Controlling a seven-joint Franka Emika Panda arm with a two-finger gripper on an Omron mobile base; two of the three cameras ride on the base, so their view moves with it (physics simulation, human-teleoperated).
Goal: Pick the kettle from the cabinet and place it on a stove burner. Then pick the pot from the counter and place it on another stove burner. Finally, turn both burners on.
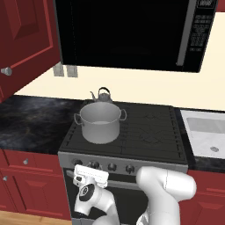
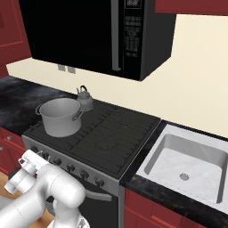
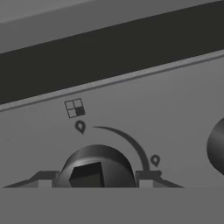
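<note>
Gripping: the pincer (image 3: 97, 183) looks partly closed around the leftmost stove knob (image 3: 95, 168), one grey fingertip (image 3: 43, 179) hugging each side of it in the hand view, so I'd say it has hold of that knob.
Cabinet: red door (image 1: 22, 39) hangs at far left in the left base view, round silver knob (image 1: 6, 70) near its lower edge.
Bench: the dark veined bench (image 1: 35, 118) runs left of the stove and picks up again on the right around the white sink (image 2: 187, 167).
Pot: the wide silver pot (image 1: 100, 123) sits on the front-left burner, both loop handles showing; from the right base view it's at (image 2: 60, 116).
Kettle: the little grey kettle (image 1: 102, 95) is on the back-left burner right behind the pot, black handle arched up, spout pointing left; too close to say if they touch.
Stove burners: the black grates (image 1: 149, 129) on the right half are bare.
Knob row: silver front panel (image 1: 114, 167) with dark knobs, the arm's hand (image 1: 90, 176) pressed up against its left end.
Panel marks: a small four-square icon (image 3: 74, 108) and two flame marks sit above the knob, joined by a curved line.
Microwave: big black one (image 1: 132, 30) hangs above the stove.
</note>
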